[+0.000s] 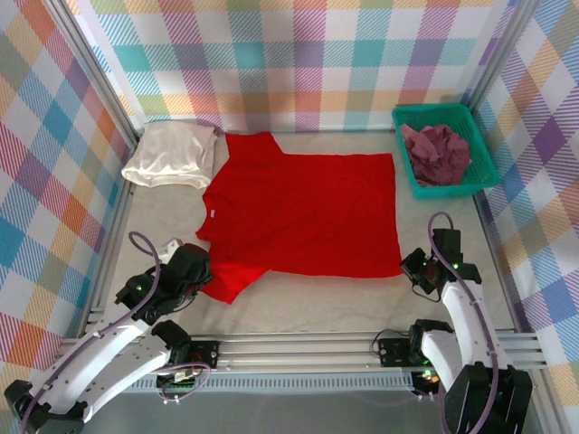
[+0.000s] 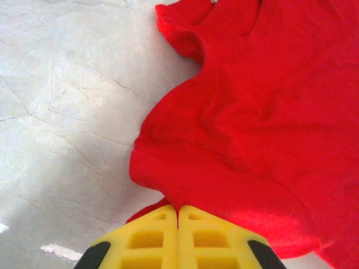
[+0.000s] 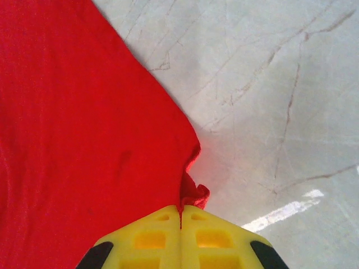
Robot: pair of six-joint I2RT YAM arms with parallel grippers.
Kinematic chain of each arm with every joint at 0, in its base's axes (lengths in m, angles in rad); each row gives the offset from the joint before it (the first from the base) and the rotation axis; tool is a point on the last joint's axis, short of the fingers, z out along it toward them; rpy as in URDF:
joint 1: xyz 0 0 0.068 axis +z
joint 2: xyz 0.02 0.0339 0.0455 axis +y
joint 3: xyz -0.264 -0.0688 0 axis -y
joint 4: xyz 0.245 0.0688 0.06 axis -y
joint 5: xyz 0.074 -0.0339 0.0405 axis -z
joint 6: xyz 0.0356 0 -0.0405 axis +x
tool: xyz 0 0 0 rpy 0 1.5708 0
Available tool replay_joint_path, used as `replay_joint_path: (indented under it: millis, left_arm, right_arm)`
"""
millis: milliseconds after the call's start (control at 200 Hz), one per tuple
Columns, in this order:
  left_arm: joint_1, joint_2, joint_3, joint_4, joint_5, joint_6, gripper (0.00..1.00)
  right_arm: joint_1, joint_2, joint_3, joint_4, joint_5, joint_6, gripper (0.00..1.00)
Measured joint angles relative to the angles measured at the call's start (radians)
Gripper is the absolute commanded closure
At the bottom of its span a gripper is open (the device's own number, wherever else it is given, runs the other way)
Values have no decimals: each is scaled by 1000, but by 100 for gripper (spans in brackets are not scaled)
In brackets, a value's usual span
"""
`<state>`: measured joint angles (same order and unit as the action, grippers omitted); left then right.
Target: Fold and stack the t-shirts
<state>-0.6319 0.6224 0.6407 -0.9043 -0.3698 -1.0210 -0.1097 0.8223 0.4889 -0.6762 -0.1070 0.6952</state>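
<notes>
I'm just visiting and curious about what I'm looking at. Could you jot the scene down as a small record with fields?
red t-shirt: spread open in the middle of the table, not yet folded
cream-white t-shirt: folded-looking bundle at the far left
maroon t-shirt: crumpled inside the green basket, far right
left jaws: shut, pinching the red t-shirt's near-left sleeve
right jaws: shut, pinching its near-right corner

three t-shirts: one red t-shirt (image 1: 308, 212), one cream-white t-shirt (image 1: 172, 155) left of it, one maroon t-shirt (image 1: 436, 154) right of it; one green basket (image 1: 448, 189).
</notes>
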Motion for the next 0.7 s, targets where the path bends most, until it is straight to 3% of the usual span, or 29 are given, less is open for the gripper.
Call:
replay_joint_path:
  millis: [240, 450, 700]
  left_arm:
    - [0, 17, 70, -63, 25, 66, 100]
    - [16, 272, 286, -42, 87, 208, 100]
    - [169, 573, 507, 26, 245, 426, 100]
  right_arm:
    - [0, -56, 43, -71, -19, -4, 100]
    - [15, -3, 155, -85, -25, -55, 100]
    - [58, 185, 299, -38, -5, -110, 100]
